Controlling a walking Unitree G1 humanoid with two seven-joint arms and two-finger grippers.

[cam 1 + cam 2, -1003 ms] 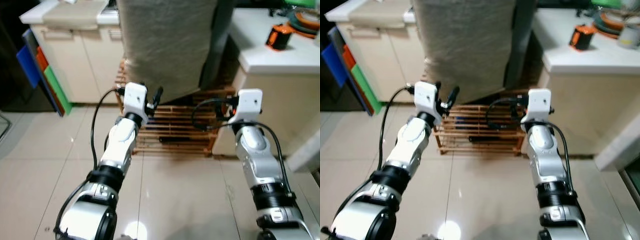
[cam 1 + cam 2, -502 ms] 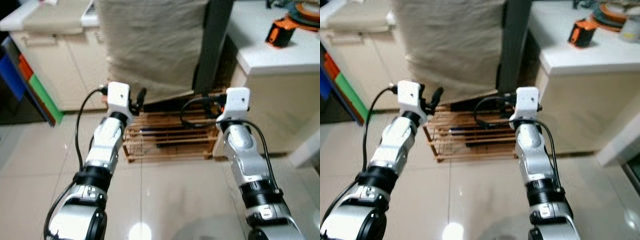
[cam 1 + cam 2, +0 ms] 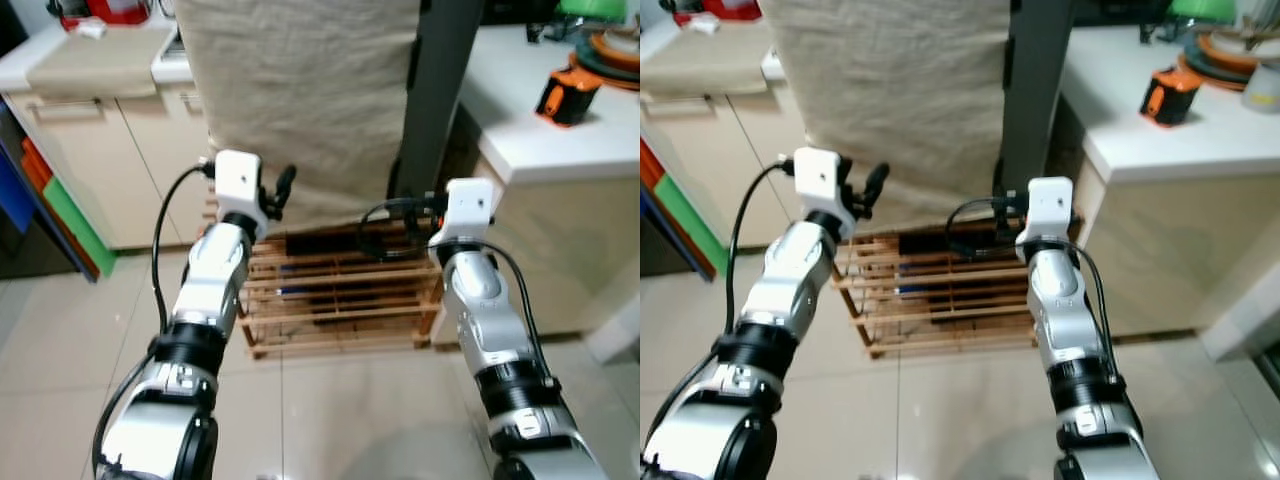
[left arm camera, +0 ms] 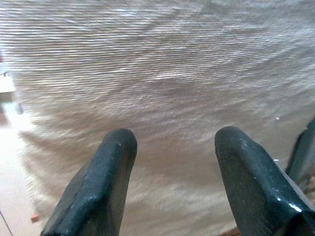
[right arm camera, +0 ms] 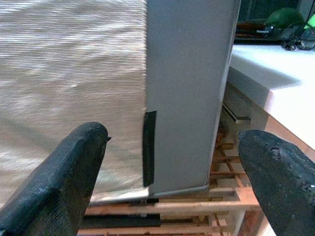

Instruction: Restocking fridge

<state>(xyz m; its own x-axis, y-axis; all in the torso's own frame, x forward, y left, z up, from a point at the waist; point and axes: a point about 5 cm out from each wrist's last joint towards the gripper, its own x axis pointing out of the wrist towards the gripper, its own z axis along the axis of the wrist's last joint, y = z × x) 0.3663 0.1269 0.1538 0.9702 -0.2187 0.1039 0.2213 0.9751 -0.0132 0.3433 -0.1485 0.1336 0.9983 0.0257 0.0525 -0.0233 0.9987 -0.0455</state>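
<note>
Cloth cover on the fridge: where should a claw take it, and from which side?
Pinch the cloth cover by its bottom hem, at the corner beside the fridge's grey side, from the front. There the hem hangs free above the wooden rack; higher up it lies flat. The open right claw faces that corner.

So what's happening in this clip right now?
The robot stands facing a fridge draped in a beige cloth, which sits on a low wooden slatted rack. Both arms are raised toward it: the left gripper is open in front of the cloth, the right gripper open near the fridge's grey side. Neither holds anything. A white counter with an orange-and-black object is to the robot's right.
</note>
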